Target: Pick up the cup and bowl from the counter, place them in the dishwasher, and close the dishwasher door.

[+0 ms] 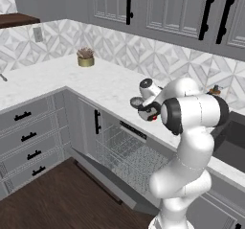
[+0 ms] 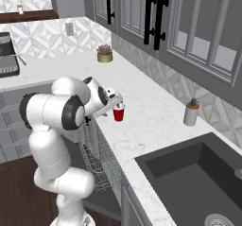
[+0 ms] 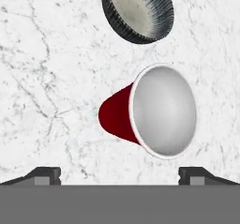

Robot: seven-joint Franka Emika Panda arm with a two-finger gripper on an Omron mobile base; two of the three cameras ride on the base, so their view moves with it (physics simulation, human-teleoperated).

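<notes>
The red cup (image 3: pixel 159 113) stands on the white counter (image 3: pixel 47 78), straight below my hand, its white inside facing the camera. The grey-green speckled bowl (image 3: pixel 137 11) sits just beyond it, a small gap apart. My gripper (image 3: pixel 120 176) hangs above the cup, open, with its fingertips (image 3: pixel 44 175) spread wider than the cup's rim and nothing between them. From the right base view the gripper (image 2: pixel 117 101) hovers just over the cup (image 2: pixel 118 112). The bowl (image 1: pixel 136 101) peeks out beside the hand. Under the counter edge, the dishwasher (image 1: pixel 122 149) shows its wire rack, with the dishwasher door (image 1: pixel 110 180) dropped down.
A gold pot with a plant (image 1: pixel 85 58) stands far back on the counter. A grey soap dispenser (image 2: pixel 191 112) stands by the wall near the dark sink (image 2: pixel 198 182). Grey drawers with black handles (image 1: pixel 26 137) run left of the dishwasher. Upper cabinets hang above.
</notes>
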